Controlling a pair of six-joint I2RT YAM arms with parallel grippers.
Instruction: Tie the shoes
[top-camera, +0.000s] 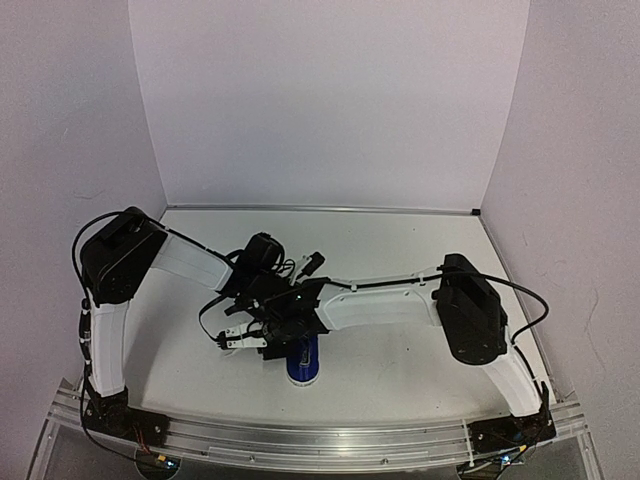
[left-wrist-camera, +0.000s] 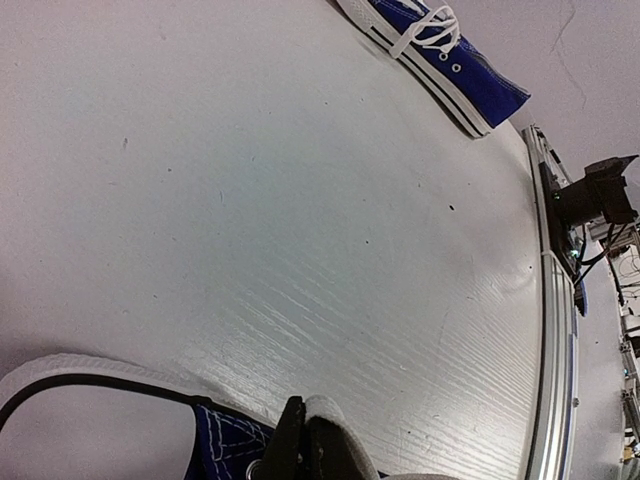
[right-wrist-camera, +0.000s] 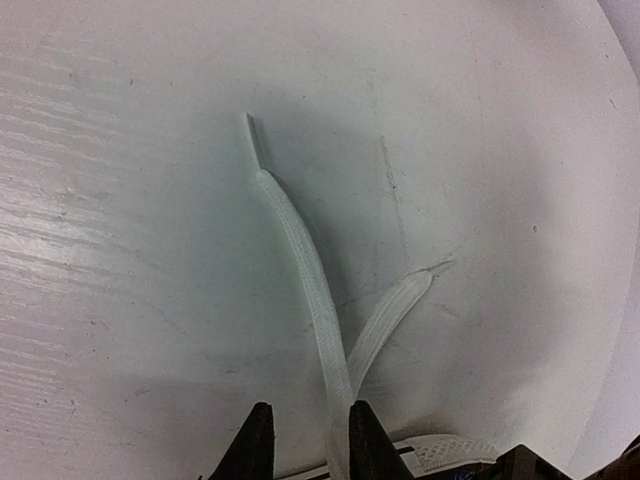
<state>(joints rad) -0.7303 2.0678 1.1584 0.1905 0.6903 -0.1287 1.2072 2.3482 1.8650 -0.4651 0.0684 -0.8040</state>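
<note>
A: Left first?
B: Seen pressed together, left gripper (left-wrist-camera: 305, 435), low over the near sneaker (left-wrist-camera: 225, 440); cannot tell whether pinching lace.
A: Right?
B: Jaws of the right gripper (right-wrist-camera: 310, 432) part-spread astride the long lace (right-wrist-camera: 300, 260) — not yet nipped; close squarely, low, sparing the shorter lace end (right-wrist-camera: 395, 305).
A: Obstacles?
B: Little room between grippers; second sneaker (left-wrist-camera: 440, 50) well apart — near the rail (left-wrist-camera: 548, 330).
</note>
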